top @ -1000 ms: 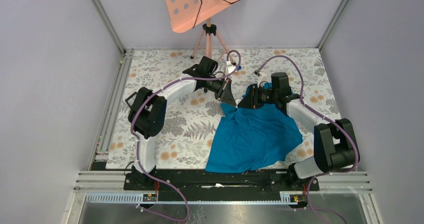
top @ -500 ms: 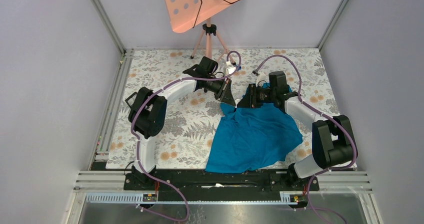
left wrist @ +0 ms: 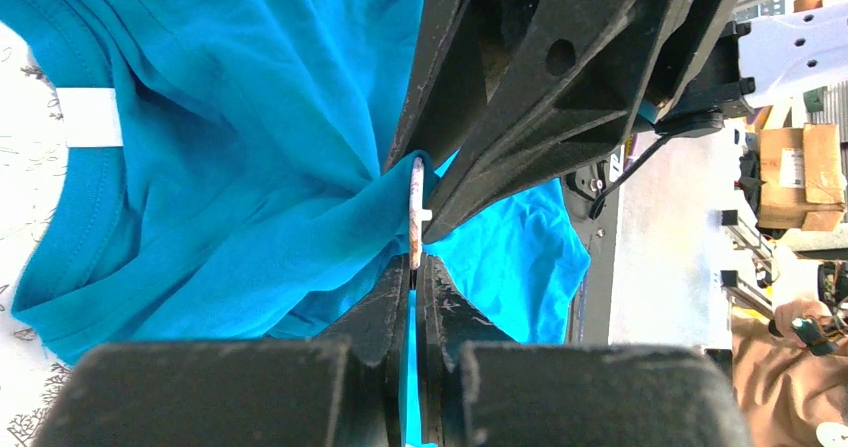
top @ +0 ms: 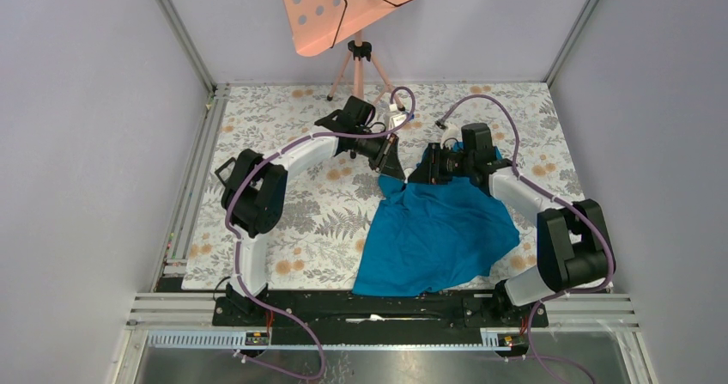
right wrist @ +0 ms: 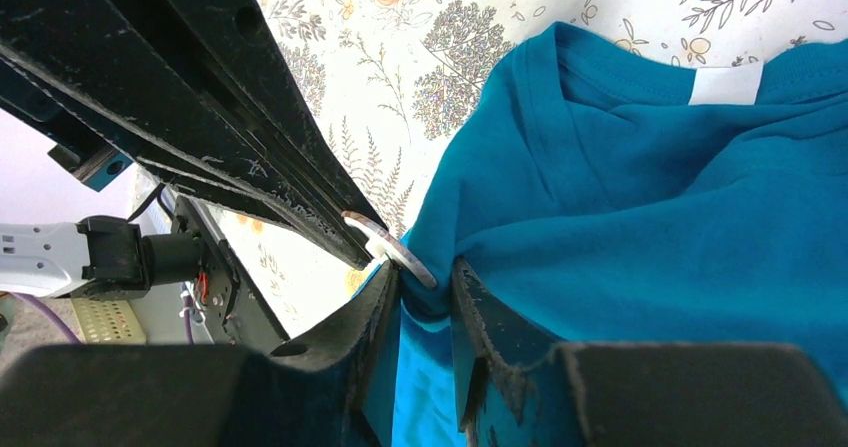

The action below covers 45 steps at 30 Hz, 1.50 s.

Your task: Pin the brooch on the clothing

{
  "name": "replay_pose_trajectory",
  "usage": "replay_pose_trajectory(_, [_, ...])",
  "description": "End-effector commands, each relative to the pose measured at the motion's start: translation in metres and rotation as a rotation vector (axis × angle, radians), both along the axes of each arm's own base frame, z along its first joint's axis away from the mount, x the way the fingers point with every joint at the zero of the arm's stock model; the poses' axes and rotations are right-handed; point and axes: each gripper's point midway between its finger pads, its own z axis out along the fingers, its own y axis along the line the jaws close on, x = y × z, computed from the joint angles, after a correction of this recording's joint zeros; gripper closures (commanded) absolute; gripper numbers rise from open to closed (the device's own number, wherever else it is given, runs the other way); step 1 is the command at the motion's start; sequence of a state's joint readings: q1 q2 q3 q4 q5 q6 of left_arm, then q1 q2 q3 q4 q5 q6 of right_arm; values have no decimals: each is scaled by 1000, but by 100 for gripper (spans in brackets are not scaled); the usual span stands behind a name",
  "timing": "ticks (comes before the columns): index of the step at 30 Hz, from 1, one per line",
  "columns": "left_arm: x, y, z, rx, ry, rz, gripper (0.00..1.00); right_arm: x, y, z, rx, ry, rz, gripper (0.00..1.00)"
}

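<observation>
The teal T-shirt (top: 438, 229) lies bunched on the floral table right of centre. My two grippers meet at its upper left corner. My left gripper (top: 397, 173) is shut on the edge of the brooch (left wrist: 416, 212), a pale disc seen edge-on with its tip against the fabric (left wrist: 250, 167). My left gripper (left wrist: 416, 267) shows its jaws almost closed in the left wrist view. My right gripper (top: 418, 176) is shut on a raised fold of the T-shirt (right wrist: 650, 217). In the right wrist view the brooch (right wrist: 392, 251) sits right at my right gripper (right wrist: 425, 287).
A pink perforated board (top: 356, 2) on a tripod (top: 360, 62) stands at the back centre. Purple cables loop over both arms. The shirt's white collar label (right wrist: 725, 85) lies beyond the pinched fold. Grey walls enclose the floral table (top: 295, 227).
The right arm has shifted slightly left. Both grippers stay together at the shirt's upper left corner, grips unchanged.
</observation>
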<state>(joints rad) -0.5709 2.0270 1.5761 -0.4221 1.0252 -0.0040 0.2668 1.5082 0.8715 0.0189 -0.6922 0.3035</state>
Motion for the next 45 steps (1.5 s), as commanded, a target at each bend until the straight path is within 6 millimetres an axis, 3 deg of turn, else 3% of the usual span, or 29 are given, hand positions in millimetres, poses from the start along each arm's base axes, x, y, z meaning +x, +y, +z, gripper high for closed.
replay_pose_trajectory(1, [-15, -12, 40, -58, -20, -52, 100, 29, -28, -8, -99, -95, -172, 72])
replay_pose_trajectory(5, [0, -8, 30, -4, -31, 14, 100, 26, -32, 2, -95, -137, -189, 66])
replay_pose_trajectory(11, [8, -6, 26, 30, -54, 57, 98, 18, -36, 31, -85, -209, -202, 49])
replay_pose_trajectory(13, [9, -6, 29, 31, -67, 63, 81, 13, -42, 40, -98, -228, -223, 45])
replay_pose_trajectory(15, [10, -4, 34, 31, -87, 72, 55, 9, -48, 52, -107, -261, -247, 40])
replay_pose_trajectory(19, [14, 1, 48, 34, -167, 112, 15, -7, -70, 67, -174, -295, -326, 31])
replay_pose_trajectory(22, [21, 6, 59, 25, -240, 177, 11, -11, -102, 80, -282, -325, -460, 20])
replay_pose_trajectory(26, [38, 18, 81, -6, -321, 329, 4, -16, -138, 94, -393, -339, -603, 12])
replay_pose_trajectory(29, [53, 35, 80, 32, -310, 479, 1, -16, -162, 89, -457, -274, -683, 10])
replay_pose_trajectory(35, [66, 61, 59, 70, -131, 751, 1, 2, -201, 51, -476, -79, -795, 9])
replay_pose_trajectory(39, [72, 46, 52, -6, 0, 765, 1, 27, -220, 31, -458, 36, -810, 11])
replay_pose_trajectory(45, [105, 17, 35, -14, 80, 750, 3, 68, -241, -6, -553, 197, -773, 18])
